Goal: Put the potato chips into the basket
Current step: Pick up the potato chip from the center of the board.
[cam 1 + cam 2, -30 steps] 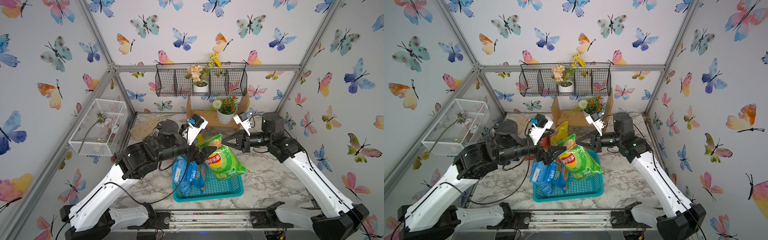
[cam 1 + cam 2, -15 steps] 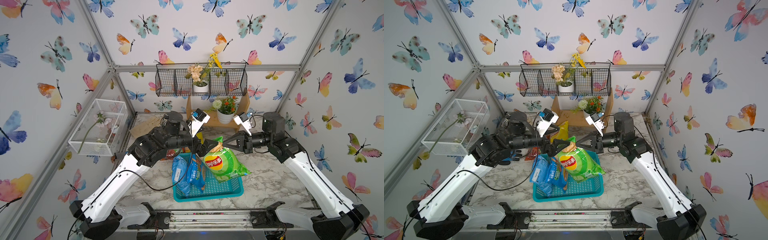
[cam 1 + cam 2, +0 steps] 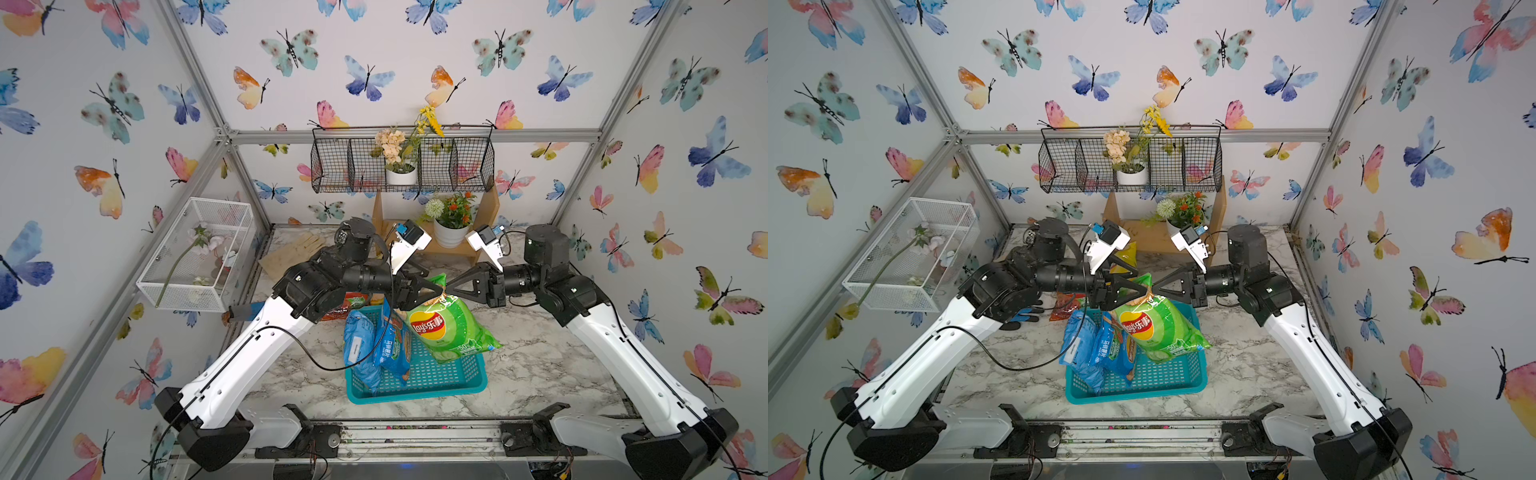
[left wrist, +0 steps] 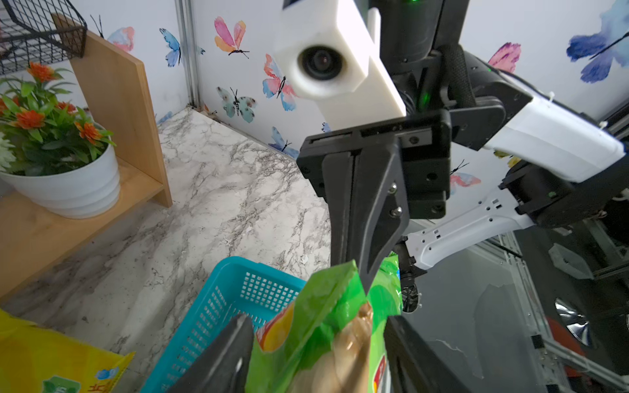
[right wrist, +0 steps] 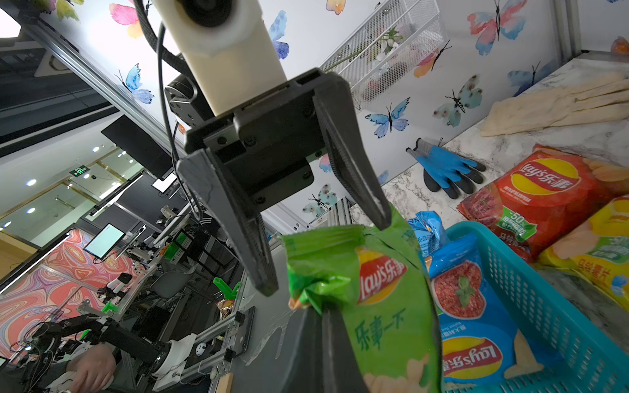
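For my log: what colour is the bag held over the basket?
Green bag; clearest in right wrist view.

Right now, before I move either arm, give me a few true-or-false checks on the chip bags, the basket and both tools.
1. The right tool is shut on the top edge of the green bag. True.
2. The left tool is clamped tight on the green bag. False: its jaws stand apart, either side of the bag's top.
3. Both blue bags are in the basket. True.
4. The red bag is in the basket. False: it lies on the table outside it, beside the yellow bag.
5. A blue glove lies on the table. True.
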Robot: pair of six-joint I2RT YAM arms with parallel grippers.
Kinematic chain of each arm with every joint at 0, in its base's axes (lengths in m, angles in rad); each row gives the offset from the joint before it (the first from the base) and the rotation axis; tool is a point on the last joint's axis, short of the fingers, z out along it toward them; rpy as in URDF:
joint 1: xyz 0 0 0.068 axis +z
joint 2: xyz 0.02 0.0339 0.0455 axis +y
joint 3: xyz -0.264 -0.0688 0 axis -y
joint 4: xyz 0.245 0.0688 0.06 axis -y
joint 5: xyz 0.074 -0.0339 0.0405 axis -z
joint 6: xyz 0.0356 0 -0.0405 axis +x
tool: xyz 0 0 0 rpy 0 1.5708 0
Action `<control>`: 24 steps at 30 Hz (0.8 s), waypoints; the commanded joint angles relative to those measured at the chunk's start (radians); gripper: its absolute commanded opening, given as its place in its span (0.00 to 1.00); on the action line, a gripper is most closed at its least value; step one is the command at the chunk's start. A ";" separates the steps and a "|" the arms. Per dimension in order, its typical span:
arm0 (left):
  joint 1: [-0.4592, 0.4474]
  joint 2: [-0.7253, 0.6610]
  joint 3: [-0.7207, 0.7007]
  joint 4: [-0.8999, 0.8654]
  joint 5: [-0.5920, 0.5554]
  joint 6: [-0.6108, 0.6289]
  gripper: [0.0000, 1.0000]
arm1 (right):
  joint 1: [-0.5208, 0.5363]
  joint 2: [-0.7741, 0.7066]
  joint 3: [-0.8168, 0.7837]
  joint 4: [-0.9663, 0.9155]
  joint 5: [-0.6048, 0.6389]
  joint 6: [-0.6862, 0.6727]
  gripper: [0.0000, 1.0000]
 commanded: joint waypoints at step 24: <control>0.029 -0.030 -0.052 -0.016 0.025 -0.089 0.00 | 0.003 -0.011 -0.010 -0.066 0.119 -0.066 0.47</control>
